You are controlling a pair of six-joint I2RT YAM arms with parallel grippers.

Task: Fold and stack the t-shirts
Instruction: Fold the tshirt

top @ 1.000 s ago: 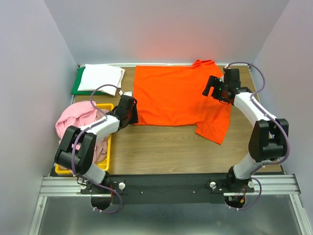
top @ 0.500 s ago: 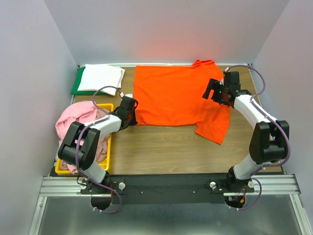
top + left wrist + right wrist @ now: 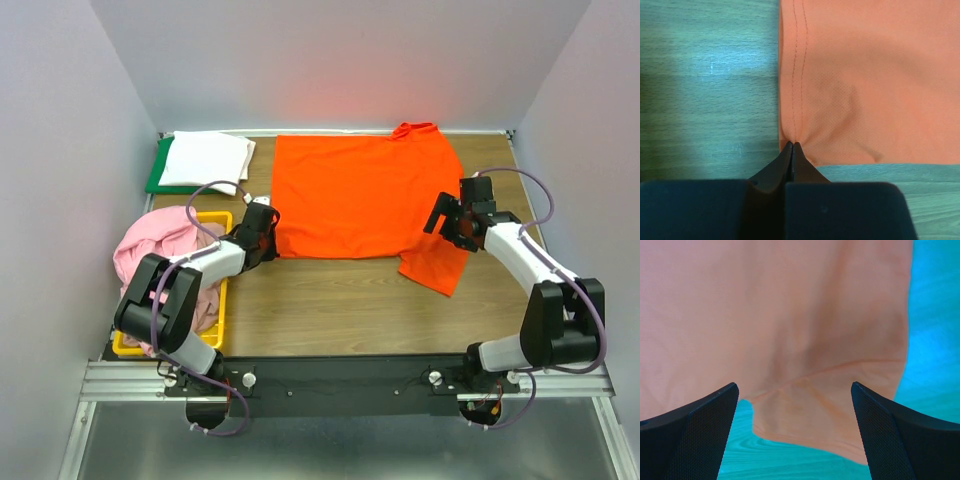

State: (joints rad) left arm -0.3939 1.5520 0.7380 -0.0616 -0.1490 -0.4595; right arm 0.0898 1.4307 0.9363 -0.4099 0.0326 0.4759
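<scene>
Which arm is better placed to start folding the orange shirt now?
Left. The left gripper is shut on the orange t-shirt at its near hem corner, cloth puckering at the tips. The right gripper hangs open over the sleeve, gripping nothing.

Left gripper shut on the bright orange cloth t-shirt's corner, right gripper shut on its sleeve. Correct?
No: the right gripper is open, fingers spread above the sleeve, per the right wrist view. The left gripper is indeed shut on the bright orange cloth t-shirt at its corner.

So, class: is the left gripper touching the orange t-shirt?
Touching. In the left wrist view the left gripper is shut on a hemmed corner of the orange t-shirt, and the cloth puckers at its tips.
</scene>
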